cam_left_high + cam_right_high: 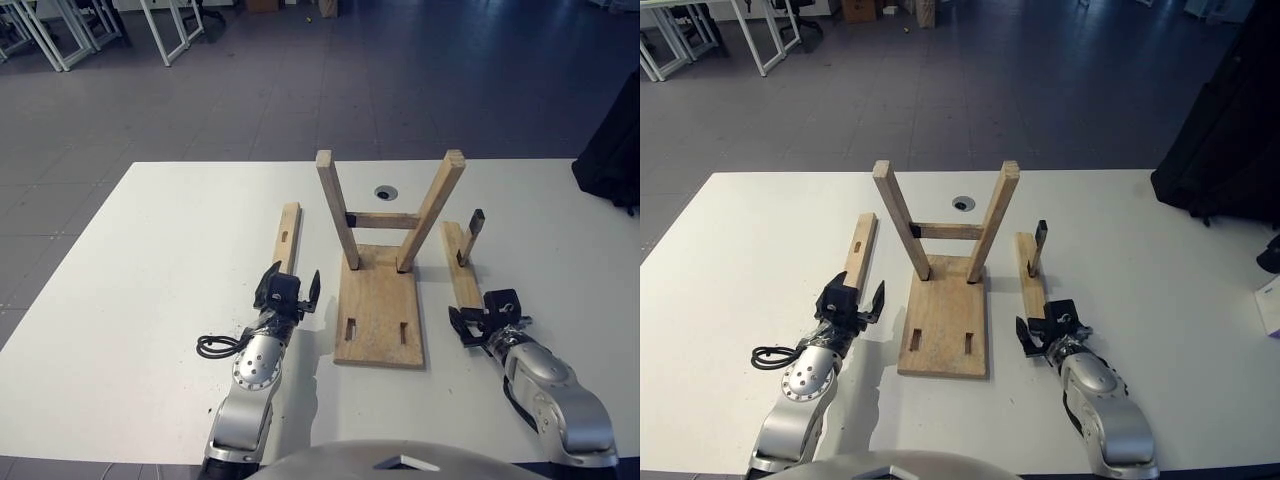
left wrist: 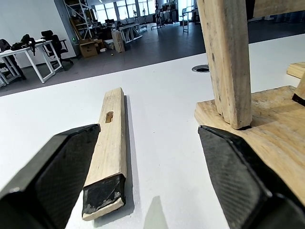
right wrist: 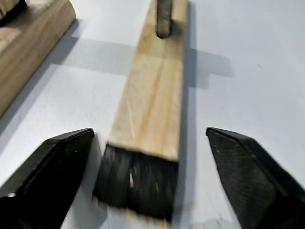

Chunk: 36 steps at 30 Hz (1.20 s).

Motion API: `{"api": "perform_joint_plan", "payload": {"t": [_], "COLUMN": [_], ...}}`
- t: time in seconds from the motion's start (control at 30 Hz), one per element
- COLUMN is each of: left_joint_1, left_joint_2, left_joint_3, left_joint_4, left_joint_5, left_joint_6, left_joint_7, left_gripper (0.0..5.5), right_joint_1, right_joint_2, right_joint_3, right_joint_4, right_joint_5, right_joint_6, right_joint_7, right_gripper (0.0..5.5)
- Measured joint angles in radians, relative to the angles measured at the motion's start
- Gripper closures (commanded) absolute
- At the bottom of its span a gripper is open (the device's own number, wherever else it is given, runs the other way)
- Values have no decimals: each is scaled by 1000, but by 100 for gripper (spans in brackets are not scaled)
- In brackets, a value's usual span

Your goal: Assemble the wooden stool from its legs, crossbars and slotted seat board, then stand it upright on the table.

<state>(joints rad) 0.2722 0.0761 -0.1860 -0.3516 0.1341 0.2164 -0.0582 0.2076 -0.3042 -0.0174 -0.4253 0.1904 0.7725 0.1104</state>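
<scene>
The wooden stool (image 1: 380, 270) is half-built and upside down in the middle of the white table (image 1: 150, 260).

Nearest, the left gripper (image 1: 295, 278) has its two black, weave-textured fingers (image 2: 52, 171) spread apart and holds nothing. It sits just short of the near end of a loose leg (image 1: 287, 237). A coiled black cable (image 1: 215, 346) hangs from the left side of that arm.

On the right, the right gripper (image 1: 478, 312) is also released. Its dark wedge-shaped fingers (image 3: 252, 176) stand wide on either side of the black-capped near end of a second loose leg (image 1: 461, 262). I cannot tell whether they touch it.

Between the two arms the slotted seat board (image 1: 378, 320) lies flat. It is a pale rectangular plank with visible grain, and two small empty slots are cut near its near edge.

At its far end two square-section legs stand in the board and lean outward, the left leg (image 1: 337, 210) and the right leg (image 1: 431, 212). A thin crossbar (image 1: 385, 220) with dark ends joins them.

The loose leg on the left is a flat pale bar with an oval slot and a dark, rough end. The one on the right has a short crossbar (image 1: 471, 235) standing tilted in its slot.

Beyond the stool there is a round grommet hole (image 1: 386, 192) in the tabletop. Farther off lie a grey tiled floor (image 1: 300, 90) and white-framed tables (image 1: 60, 30).
</scene>
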Motion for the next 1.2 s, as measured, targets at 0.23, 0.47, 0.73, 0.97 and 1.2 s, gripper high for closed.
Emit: {"api": "perform_joint_plan", "payload": {"t": [0.23, 0.47, 0.73, 0.97, 1.2], "left_joint_1": [-1, -114, -416, -606, -589], "left_joint_2": [13, 16, 134, 238, 331], "left_joint_3": [8, 107, 334, 462, 412], "left_joint_4": [-10, -54, -150, 30, 18], "left_joint_5": [-11, -153, -877, -1793, -1852], "left_joint_6": [38, 188, 541, 775, 788], "left_joint_7": [-12, -87, -420, -419, -420], "left_gripper": [169, 149, 114, 114, 114], "right_joint_1": [-45, -156, -779, -669, -670], "right_joint_2": [14, 14, -63, -4, -15], "right_joint_3": [5, -112, -435, -270, -212], "right_joint_4": [52, 45, -160, -108, -96], "right_joint_5": [-34, 8, 650, 1033, 1176], "right_joint_6": [-8, 33, 205, 304, 290], "right_joint_7": [-12, -2, 112, 222, 133], "right_gripper": [331, 348, 348, 348, 348]}}
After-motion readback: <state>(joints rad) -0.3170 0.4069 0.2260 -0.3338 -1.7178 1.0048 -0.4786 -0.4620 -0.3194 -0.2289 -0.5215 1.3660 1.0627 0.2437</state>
